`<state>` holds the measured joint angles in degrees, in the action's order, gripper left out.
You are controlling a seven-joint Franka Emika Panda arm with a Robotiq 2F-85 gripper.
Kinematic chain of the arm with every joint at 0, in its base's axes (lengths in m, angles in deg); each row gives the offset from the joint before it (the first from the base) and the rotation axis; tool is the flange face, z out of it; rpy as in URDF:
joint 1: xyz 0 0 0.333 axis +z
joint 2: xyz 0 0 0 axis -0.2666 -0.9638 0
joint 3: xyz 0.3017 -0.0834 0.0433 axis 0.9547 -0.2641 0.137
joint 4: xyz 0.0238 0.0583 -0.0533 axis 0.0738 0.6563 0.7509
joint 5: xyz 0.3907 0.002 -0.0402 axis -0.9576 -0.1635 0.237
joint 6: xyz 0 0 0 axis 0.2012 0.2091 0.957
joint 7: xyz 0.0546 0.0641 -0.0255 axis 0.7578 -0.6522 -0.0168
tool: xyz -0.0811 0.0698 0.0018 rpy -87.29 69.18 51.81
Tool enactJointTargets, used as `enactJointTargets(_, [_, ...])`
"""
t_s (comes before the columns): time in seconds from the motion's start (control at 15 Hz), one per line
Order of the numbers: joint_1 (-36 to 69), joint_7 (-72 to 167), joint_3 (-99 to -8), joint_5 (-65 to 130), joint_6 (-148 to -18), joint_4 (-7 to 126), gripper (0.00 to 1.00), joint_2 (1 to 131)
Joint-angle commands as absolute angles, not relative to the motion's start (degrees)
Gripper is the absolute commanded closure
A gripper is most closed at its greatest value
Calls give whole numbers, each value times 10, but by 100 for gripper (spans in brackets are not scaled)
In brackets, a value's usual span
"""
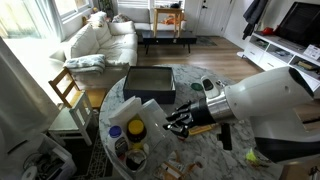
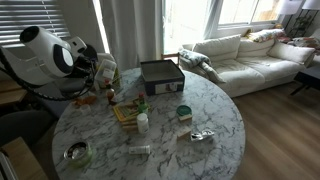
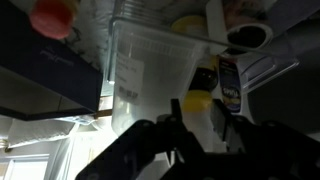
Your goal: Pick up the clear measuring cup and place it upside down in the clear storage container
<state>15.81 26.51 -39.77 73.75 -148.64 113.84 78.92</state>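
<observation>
The clear storage container (image 3: 145, 75) fills the middle of the wrist view, right in front of my fingers. My gripper (image 3: 200, 115) is still partly open near the container's wall, with a narrow gap between the fingertips. In both exterior views the gripper (image 1: 180, 120) (image 2: 90, 66) hangs above the round marble table, by the clear storage container (image 1: 148, 72) (image 2: 160, 65). A dark open box stands at the table's far side. It also shows as a dark slab at the left of the wrist view (image 3: 50, 90). The clear container shows faintly at the gripper in an exterior view (image 2: 104, 72).
A yellow-capped bottle (image 1: 135, 128) (image 3: 195, 100) stands near the gripper among jars and clutter. A white bottle (image 2: 143, 122), a green-lidded jar (image 2: 184, 112) and a bowl (image 2: 77, 153) sit on the table (image 2: 215, 100). A wooden chair (image 1: 68, 90) stands beside it.
</observation>
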Motion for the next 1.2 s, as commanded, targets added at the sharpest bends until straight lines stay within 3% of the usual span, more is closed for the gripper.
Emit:
enactJointTargets(0.0, [134,177,-394,839,-1466,1155,94,799])
enactJointTargets(0.13, [127,171,-404,859,-1467,1154,100,807])
enactJointTargets(1.13, [95,124,-415,916,-1491,1146,100,788])
